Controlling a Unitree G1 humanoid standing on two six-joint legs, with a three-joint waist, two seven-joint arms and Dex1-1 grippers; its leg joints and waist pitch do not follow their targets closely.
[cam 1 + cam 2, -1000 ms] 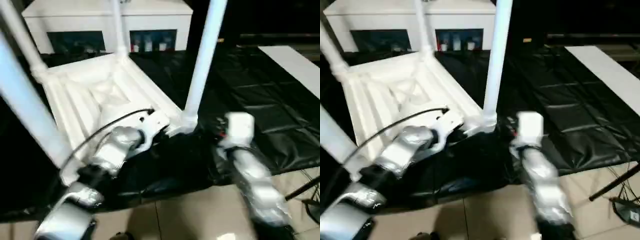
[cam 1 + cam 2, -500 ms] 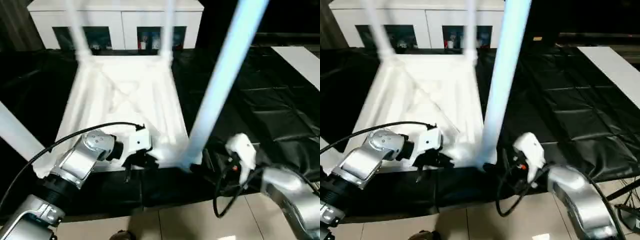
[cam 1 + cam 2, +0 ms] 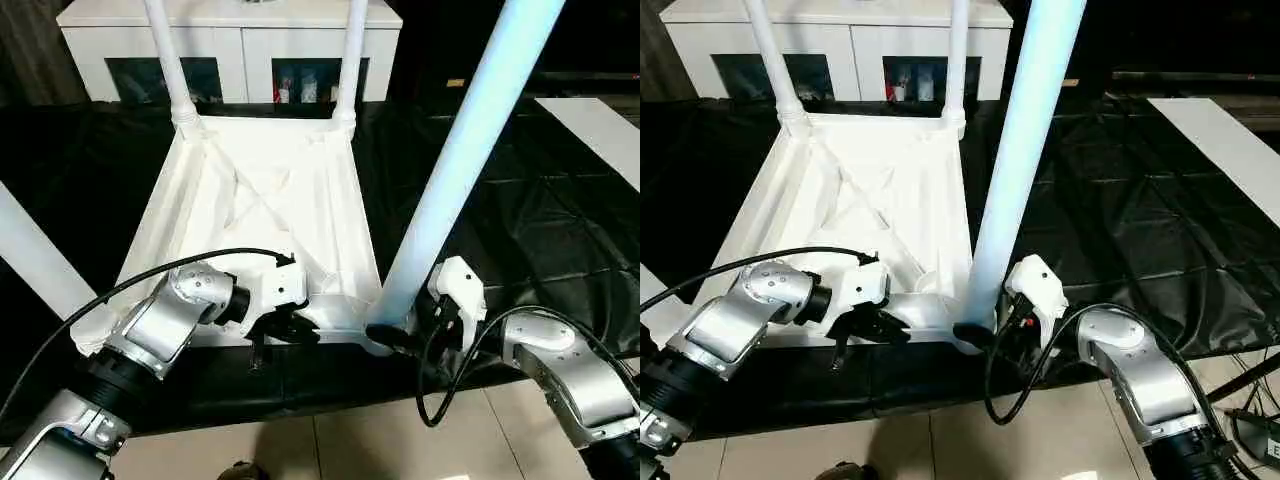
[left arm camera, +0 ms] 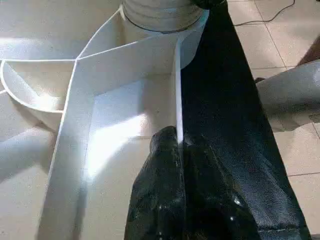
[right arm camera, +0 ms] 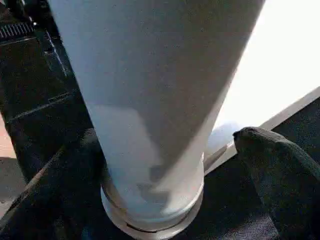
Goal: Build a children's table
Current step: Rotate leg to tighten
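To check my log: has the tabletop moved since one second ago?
Yes. The tabletop turned clockwise; its sides, skewed to the cabinet before, now stand square to it.

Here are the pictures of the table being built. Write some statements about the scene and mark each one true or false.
1. The tabletop lies with its ribbed underside up. True.
2. The left gripper has its jaws closed on the tabletop's near rim. True.
3. The right gripper has its jaws shut tight in front of the near right leg. False: its jaws stand open on either side of the leg's base.
4. The two far legs lie flat on the black sheet. False: they stand in their corner sockets.
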